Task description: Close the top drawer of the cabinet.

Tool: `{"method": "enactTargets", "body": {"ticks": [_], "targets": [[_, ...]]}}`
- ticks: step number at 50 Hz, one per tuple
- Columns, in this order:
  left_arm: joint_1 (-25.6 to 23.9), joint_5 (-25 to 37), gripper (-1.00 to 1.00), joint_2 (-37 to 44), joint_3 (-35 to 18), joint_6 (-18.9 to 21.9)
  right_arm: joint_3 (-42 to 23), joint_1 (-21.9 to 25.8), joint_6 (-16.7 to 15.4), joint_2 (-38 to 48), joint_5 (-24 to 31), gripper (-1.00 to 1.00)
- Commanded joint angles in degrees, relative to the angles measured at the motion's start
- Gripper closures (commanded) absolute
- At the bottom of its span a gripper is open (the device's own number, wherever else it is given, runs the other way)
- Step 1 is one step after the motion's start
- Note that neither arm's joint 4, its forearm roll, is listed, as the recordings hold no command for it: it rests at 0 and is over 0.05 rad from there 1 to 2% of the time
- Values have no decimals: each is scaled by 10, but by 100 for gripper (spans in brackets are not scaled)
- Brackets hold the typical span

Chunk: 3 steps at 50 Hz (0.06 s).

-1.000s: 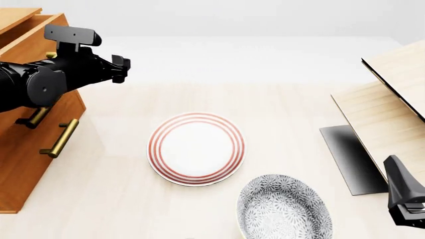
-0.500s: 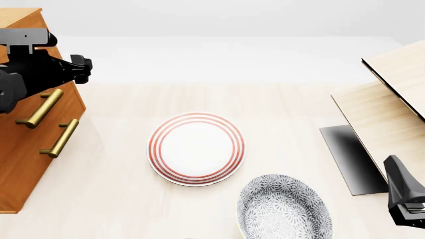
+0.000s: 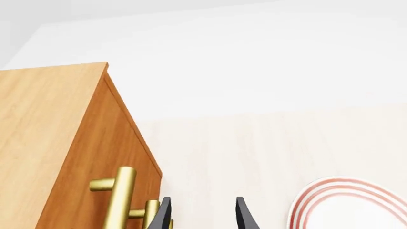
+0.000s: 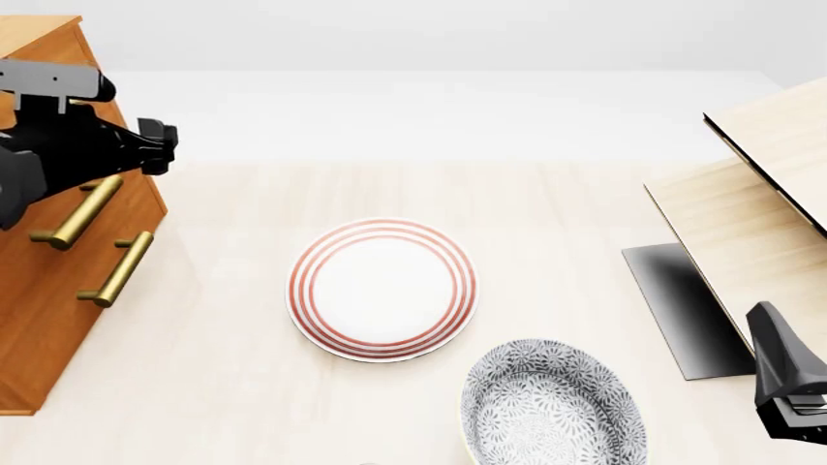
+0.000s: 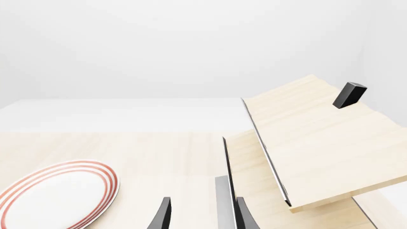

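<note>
Since a second ago left gripper (image 4: 158, 147) has drawn back left, top drawer (image 4: 97, 194) now flush in cabinet (image 4: 39, 320) at far left, left gripper fingers (image 3: 245, 214) parted and empty in wrist view, right gripper (image 5: 202, 214) likewise parted, empty, striped plate (image 4: 382, 289) mid-surface.

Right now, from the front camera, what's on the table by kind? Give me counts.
Orange-brown cabinet: 1
Brass bar handles: 2
Red-ringed plate: 1
Grey patterned bowl: 1
Pale wood furniture with black edging: 1
Grippers, left gripper and right gripper: 2
Total: 8
</note>
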Motion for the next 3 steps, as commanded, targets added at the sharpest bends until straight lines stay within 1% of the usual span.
{"method": "enactTargets", "body": {"ticks": [1, 3], "targets": [[64, 0, -100, -33, 6, 1, 0, 0, 0, 0, 0, -100], [64, -1, -100, -33, 6, 1, 0, 0, 0, 0, 0, -100]]}}
